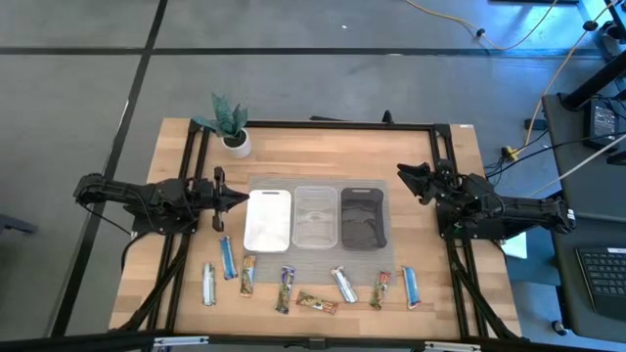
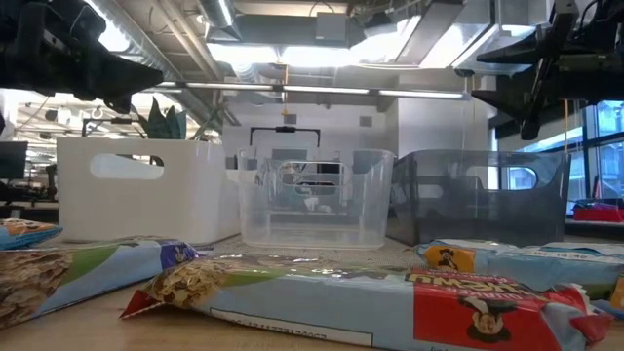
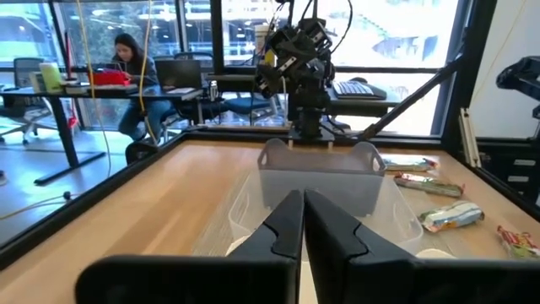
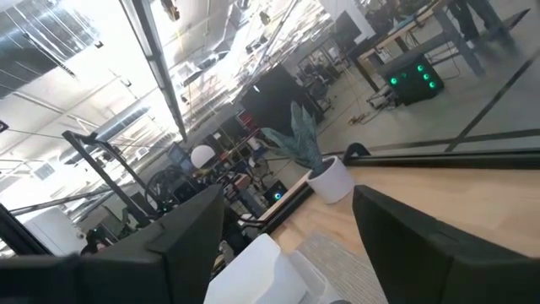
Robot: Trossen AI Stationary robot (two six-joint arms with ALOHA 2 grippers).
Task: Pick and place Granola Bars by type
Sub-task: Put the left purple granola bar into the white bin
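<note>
- High view: wooden worktop under both arms, grey mat in its middle.
- Left arm lying across the worktop's left edge, left claw clenched, fingers pressed together, just beside the white tray, empty.
- Right arm reaching in from the right edge, right claw released, fingers spread wide, hovering near the dark tray, empty.
- Three trays side by side on the mat: white at left, clear tray in the middle, dark at right; nothing seen inside any of them.
- Potted plant at the far left of the worktop, behind the white tray.
- Granola Bars strewn in a loose row along the near edge, in front of the trays, eight in all, apart from both claws: blue bar toward the left, silver bar at the row's far left, another blue one at the right end.
</note>
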